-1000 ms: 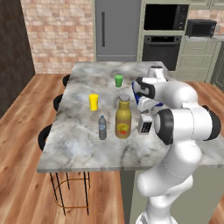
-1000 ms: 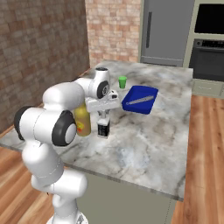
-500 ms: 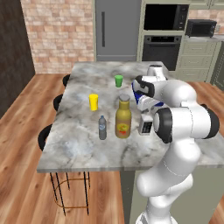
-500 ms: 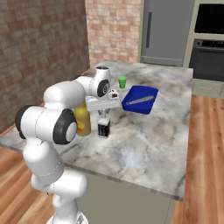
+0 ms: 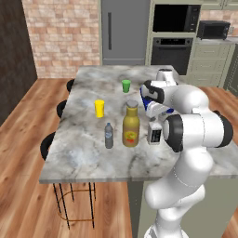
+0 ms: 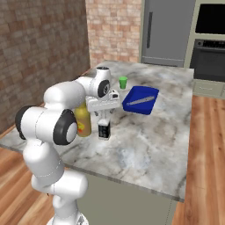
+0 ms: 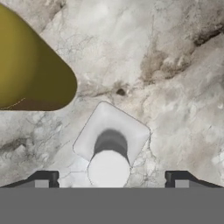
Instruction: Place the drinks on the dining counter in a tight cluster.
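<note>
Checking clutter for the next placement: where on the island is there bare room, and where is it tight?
Free: the near end of the island in front of the bottles, and the right side beyond the blue tray. Crowded: the middle, where the water bottle, amber bottle and white container stand close under the open end effector; the yellow cup and green cup sit behind.

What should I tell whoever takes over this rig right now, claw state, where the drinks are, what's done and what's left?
Claw: open, fingers apart either side of the white container, not gripping.
Drinks: the white container stands upright on the dining counter beside the amber bottle; the water bottle is on the amber bottle's other side.
Done: all three stand close together in a row.
Left: lift the claw clear; perhaps nudge the water bottle closer.
</note>
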### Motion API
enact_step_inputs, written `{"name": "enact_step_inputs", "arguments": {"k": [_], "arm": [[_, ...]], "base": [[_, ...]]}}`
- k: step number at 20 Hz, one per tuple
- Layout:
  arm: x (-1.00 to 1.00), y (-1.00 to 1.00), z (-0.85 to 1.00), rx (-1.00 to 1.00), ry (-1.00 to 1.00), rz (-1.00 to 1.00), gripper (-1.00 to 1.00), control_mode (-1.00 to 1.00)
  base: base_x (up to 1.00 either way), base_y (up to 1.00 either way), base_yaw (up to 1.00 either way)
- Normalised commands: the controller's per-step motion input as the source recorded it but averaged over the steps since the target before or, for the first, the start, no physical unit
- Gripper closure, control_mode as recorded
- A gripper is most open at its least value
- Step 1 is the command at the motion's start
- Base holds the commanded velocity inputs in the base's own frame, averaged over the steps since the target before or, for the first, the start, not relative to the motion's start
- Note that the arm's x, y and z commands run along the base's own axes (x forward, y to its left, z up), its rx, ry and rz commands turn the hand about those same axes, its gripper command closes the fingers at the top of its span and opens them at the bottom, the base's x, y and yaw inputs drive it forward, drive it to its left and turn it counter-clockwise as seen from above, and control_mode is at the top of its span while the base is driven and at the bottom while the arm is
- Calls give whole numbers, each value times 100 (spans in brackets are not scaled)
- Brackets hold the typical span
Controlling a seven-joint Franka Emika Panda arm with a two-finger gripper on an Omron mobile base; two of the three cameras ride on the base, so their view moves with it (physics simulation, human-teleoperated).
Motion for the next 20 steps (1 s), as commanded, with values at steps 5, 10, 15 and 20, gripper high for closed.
{"name": "enact_step_inputs", "arguments": {"k": [5, 10, 15, 20], "arm": [[-19, -5, 30, 0, -3, -12, -100, -100], [-81, -1, 56, 0, -19, -22, -100, -100], [-100, 0, 54, 0, -26, -24, -100, -100], [-100, 0, 42, 0, -30, -28, -100, -100]], "base": [[0, 0, 0], [0, 0, 0], [0, 0, 0], [0, 0, 0]]}}
